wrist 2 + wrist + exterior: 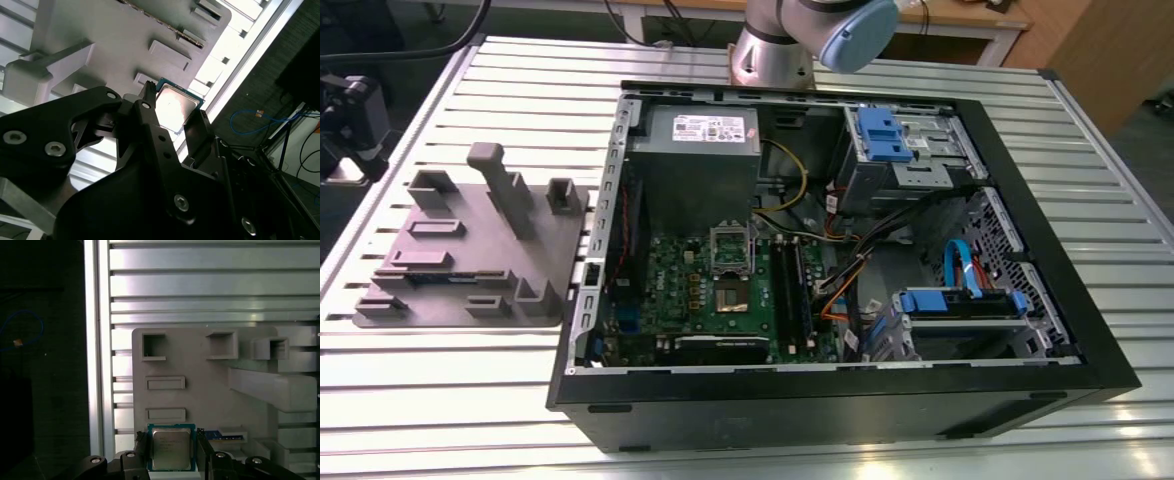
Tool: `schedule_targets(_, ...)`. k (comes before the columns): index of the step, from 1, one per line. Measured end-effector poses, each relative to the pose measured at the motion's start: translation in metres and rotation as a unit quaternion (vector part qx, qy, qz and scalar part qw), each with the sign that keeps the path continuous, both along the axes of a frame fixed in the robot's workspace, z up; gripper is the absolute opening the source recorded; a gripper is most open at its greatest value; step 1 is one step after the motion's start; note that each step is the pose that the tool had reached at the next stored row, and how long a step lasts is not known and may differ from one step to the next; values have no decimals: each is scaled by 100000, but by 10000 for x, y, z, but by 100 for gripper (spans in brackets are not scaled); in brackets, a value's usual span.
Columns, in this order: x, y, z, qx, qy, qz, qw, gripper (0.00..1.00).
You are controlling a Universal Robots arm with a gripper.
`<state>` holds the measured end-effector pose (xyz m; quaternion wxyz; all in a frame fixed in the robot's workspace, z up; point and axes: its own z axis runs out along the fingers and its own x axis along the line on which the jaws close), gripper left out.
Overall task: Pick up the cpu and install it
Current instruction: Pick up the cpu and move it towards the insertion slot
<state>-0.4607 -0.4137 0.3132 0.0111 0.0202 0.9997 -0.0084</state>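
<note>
At the exterior view's left the grey fixture tray (454, 300) is lying on the slatted aluminium table (454, 400), its tall post (500, 185) sticking up. In the first wrist view the gripper (171, 440) is hanging over that tray, its black fingers (143, 446) pinching the cpu (171, 452) by two opposite edges, so the chip is riding in the grip, seemingly lifted clear of the pockets. That hold is looking thin: only narrow edges are bearing on the pads, so a jolt could be twisting or dropping the chip onto the post or between the table's slats. Further right, the computer case's side wall (594, 260) is standing between tray and green motherboard (680, 280), and a low carry would be risking a knock there. The CPU socket (731, 297) is lying open, its hinged frame (731, 240) raised on the far side. A tilted or rotated chip would be bending the socket's contacts. Just right of the socket the memory sticks (787, 285) are crowding it, orange and yellow cables (834, 290) are looping near, and the blue drive cage (961, 300) is sitting well apart at the right
</note>
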Motion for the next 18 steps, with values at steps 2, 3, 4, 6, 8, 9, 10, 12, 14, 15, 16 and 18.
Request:
schedule_targets(2,0,0,6,5,-10,-1,100000,47)
schedule_targets(3,0,0,10,1,-3,1,100000,47)
schedule_targets(4,0,0,15,-2,6,1,100000,47)
schedule_targets(6,0,0,22,0,1,0,100000,47)
schedule_targets(8,0,0,28,2,-6,1,100000,47)
schedule_targets(9,0,0,31,2,-6,2,100000,47)
schedule_targets(10,0,0,33,4,-7,2,100000,47)
schedule_targets(12,0,0,38,0,1,0,100000,47)
schedule_targets(14,0,0,43,-1,3,2,100000,47)
schedule_targets(15,0,0,45,-1,-1,2,100000,47)
schedule_targets(16,0,0,47,2,-5,1,100000,47)
schedule_targets(18,0,0,50,3,-5,2,100000,47)
